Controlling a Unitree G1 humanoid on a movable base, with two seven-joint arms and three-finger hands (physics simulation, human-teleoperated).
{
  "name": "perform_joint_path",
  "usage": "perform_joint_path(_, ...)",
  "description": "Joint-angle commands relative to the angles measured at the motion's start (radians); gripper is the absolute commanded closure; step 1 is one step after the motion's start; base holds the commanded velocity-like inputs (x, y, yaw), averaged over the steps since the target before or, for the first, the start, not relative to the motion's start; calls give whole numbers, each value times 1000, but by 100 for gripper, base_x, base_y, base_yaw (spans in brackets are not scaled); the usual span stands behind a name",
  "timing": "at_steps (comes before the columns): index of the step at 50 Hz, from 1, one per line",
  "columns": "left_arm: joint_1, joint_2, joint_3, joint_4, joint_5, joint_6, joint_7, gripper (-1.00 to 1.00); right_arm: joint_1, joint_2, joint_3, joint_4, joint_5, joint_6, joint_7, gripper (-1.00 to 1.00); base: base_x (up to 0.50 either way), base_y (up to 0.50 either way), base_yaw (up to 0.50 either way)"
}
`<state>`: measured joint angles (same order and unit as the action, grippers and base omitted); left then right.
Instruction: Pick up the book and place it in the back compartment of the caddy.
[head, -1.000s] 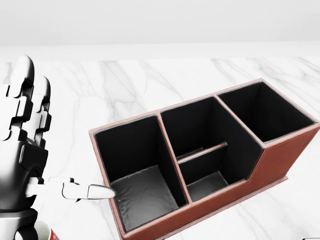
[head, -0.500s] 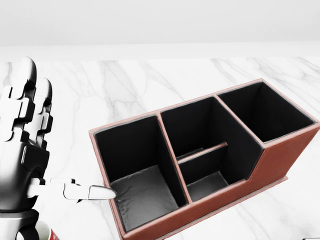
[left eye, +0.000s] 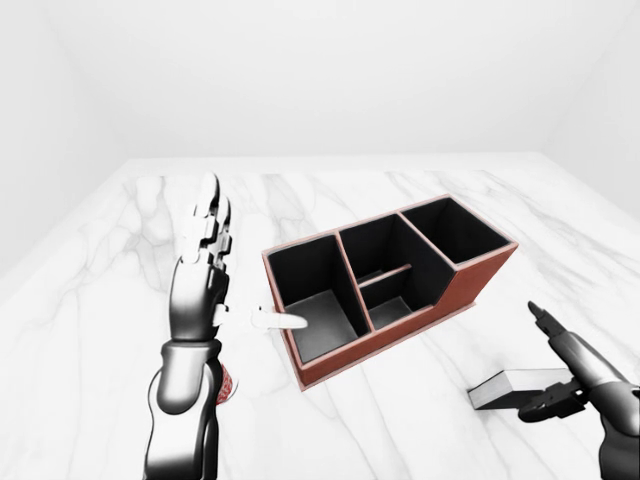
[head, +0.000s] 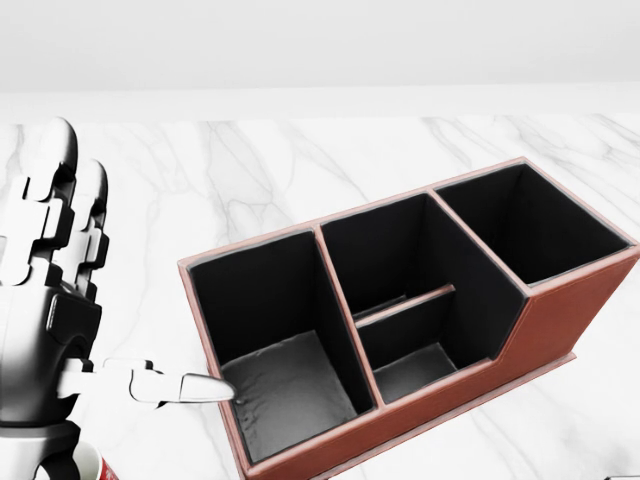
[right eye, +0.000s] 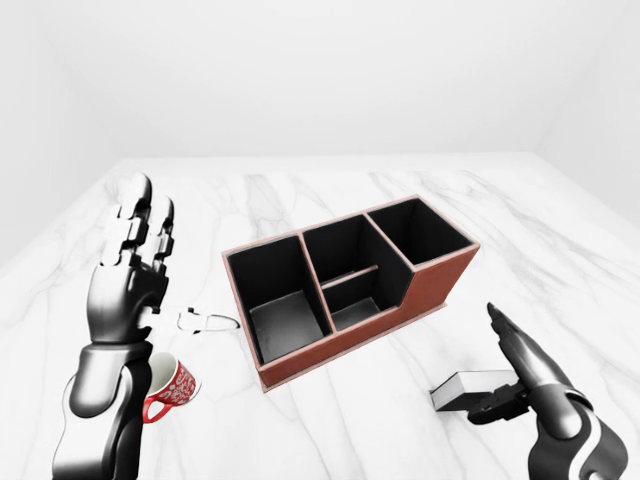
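The caddy (head: 560, 320) is red-brown with a black lining and stands slanted on the marble table. It has one large bay at the left, a middle bay split by a low divider, and a taller bay at the upper right; all are empty. The book (right eye: 462, 389), a pale grey block, lies flat on the table to the lower right of the caddy. My right hand (right eye: 494, 384) is at the book's right end, open, with one finger pointing up and the lower fingertips (right eye: 484, 411) against its edge. My left hand (head: 110, 290) is raised and open, its thumb (head: 195, 387) pointing at the caddy's left wall.
A red patterned mug (right eye: 170, 385) stands beside my left forearm, to the lower left of the caddy. The marble table (left eye: 120, 260) stretches wide on all sides and meets white walls at the top of the eye views.
My left hand has drifted slightly down and to the right, still open. The caddy has not moved.
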<state>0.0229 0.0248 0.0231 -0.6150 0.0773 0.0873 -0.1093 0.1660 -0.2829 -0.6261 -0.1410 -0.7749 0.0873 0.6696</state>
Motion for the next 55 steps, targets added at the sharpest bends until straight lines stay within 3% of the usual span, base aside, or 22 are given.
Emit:
perform_joint_path(1,7,-1,-5,3,3,0,0,-100,5,0,-1,7,-1,0,-1,-100,0,0,0)
perform_joint_path(55,8,-3,-14,-1,10,0,-1,-100,1,-28,43,143,-3,-19,-76,-100,0,0,0)
